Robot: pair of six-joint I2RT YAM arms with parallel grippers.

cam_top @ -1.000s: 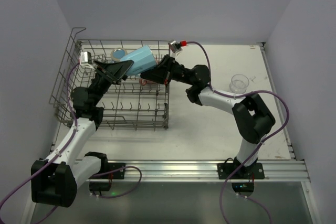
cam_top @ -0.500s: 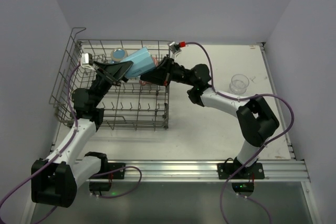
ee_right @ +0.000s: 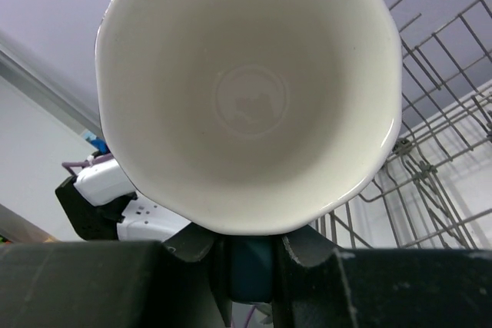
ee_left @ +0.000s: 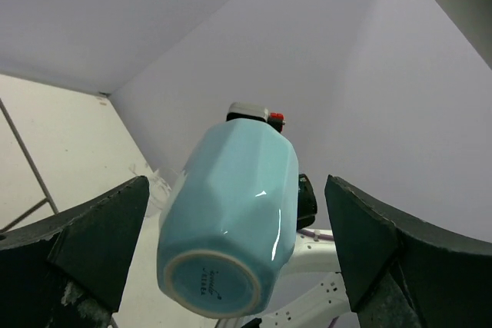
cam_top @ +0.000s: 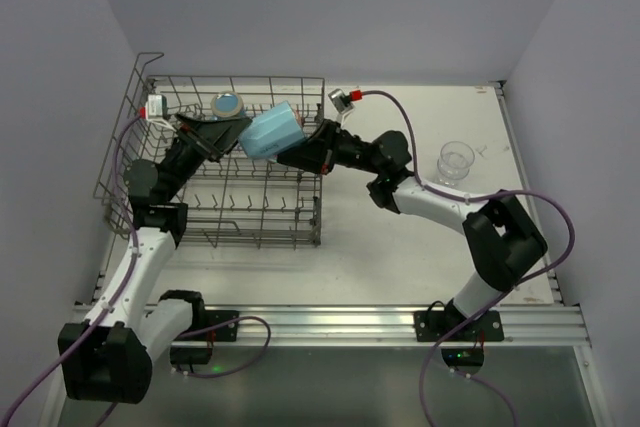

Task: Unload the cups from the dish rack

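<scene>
Right pincer (cam_top: 293, 153) grasped light blue tumbler (cam_top: 271, 132) above dish rack's (cam_top: 250, 243) far side; left pincer (cam_top: 232, 135) stood wide open beside it.

White bench (cam_top: 400, 247) is showing a matte, pale surface. Lilac-grey walls are enclosing it on three sides: back wall (cam_top: 330, 7), left wall (cam_top: 50, 97), right wall (cam_top: 600, 97). An aluminium rail (cam_top: 350, 325) is running along the bench's near edge. A narrow pale strip (cam_top: 530, 197) is bordering the right edge. A grey ledge (cam_top: 330, 387) is lying in front of the rail.
</scene>
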